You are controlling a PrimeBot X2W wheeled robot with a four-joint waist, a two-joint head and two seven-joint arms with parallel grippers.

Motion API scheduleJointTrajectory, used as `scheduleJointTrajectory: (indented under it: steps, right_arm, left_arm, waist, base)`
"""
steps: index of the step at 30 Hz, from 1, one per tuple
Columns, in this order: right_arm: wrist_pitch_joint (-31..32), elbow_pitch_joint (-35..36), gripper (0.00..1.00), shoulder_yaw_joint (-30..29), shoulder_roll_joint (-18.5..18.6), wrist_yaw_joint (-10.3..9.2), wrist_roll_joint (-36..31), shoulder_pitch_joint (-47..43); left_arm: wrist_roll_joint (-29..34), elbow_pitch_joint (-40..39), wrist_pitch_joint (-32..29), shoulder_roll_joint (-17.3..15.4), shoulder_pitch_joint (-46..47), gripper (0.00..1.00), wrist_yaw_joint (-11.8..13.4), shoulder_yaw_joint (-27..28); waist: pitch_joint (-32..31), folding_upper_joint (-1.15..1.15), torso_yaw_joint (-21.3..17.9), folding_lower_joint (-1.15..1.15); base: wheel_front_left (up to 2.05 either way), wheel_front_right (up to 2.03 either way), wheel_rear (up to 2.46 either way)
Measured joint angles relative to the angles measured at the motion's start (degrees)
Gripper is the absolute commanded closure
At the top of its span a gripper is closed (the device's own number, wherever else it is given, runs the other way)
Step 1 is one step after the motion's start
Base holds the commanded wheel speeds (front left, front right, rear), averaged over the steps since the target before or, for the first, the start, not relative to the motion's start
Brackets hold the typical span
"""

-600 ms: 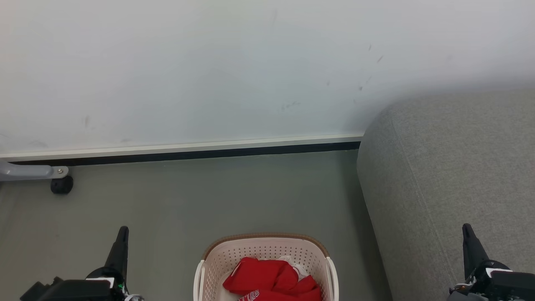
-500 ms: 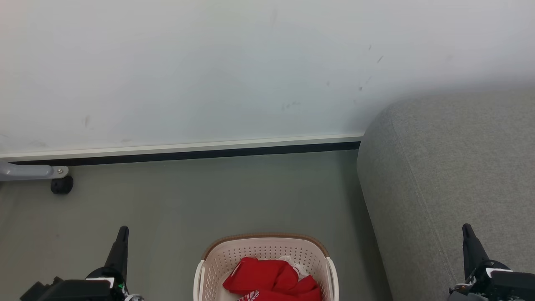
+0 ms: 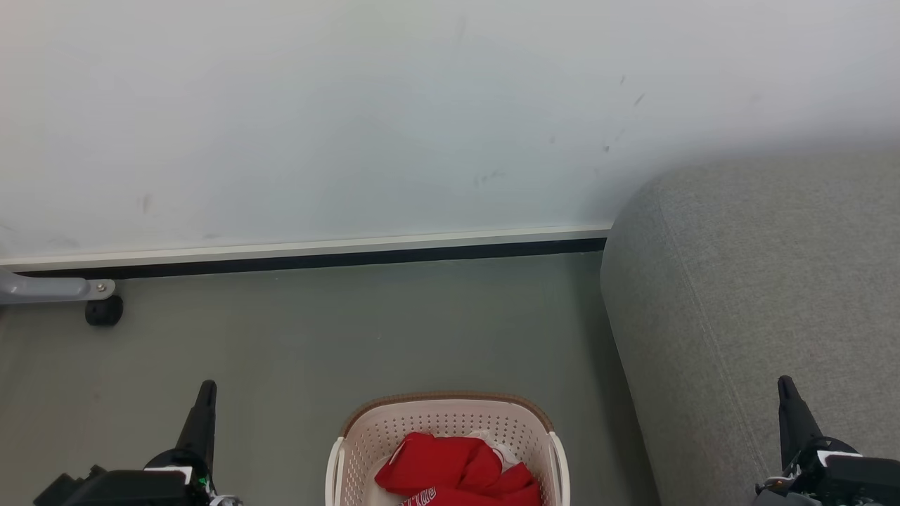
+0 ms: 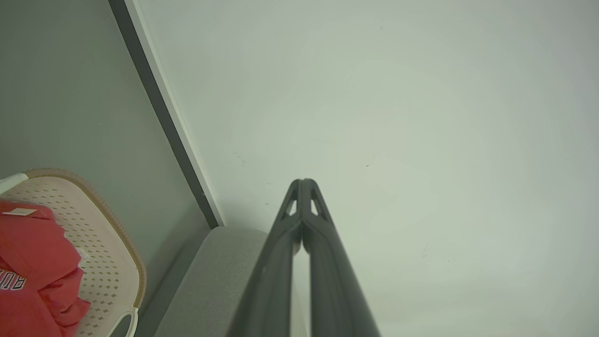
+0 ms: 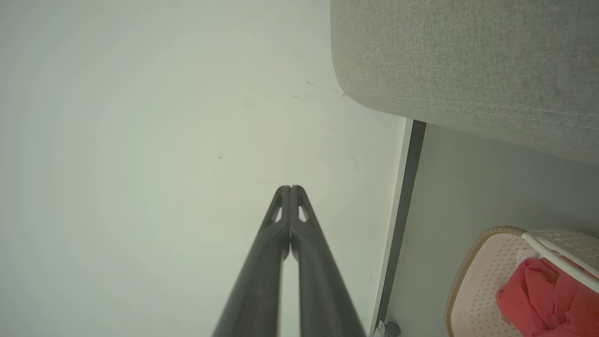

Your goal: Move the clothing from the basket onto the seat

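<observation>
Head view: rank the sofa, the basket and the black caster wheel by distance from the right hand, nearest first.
1. The sofa: on the robot's right, just behind the right hand in this view.
2. The basket: lower middle, off to that hand's left, holding the red clothing.
3. The black caster wheel: far left, well beyond the basket.

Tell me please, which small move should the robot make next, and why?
Probably bring the right gripper, opening it, down toward the clothing. Both it and the left gripper are shut and empty, apart from the basket, where the clothing lies bunched. The right one is on the side of the seat, so it seems better placed to carry the clothing there.
</observation>
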State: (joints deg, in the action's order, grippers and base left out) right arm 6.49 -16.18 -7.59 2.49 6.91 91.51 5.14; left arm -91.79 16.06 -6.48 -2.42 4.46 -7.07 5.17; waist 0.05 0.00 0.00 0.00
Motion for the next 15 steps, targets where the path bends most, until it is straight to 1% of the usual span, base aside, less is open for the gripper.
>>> scheduleJointTrajectory:
  steps: [15]
  right_arm:
    - [0.00, 0.00, 1.00, 0.00, 0.00, 0.00, 0.00, 0.00]
  left_arm:
    - [0.00, 0.00, 0.00, 0.00, 0.00, 1.00, 0.00, 0.00]
  waist:
    - [0.00, 0.00, 0.00, 0.00]
  base:
    - [0.00, 0.00, 0.00]
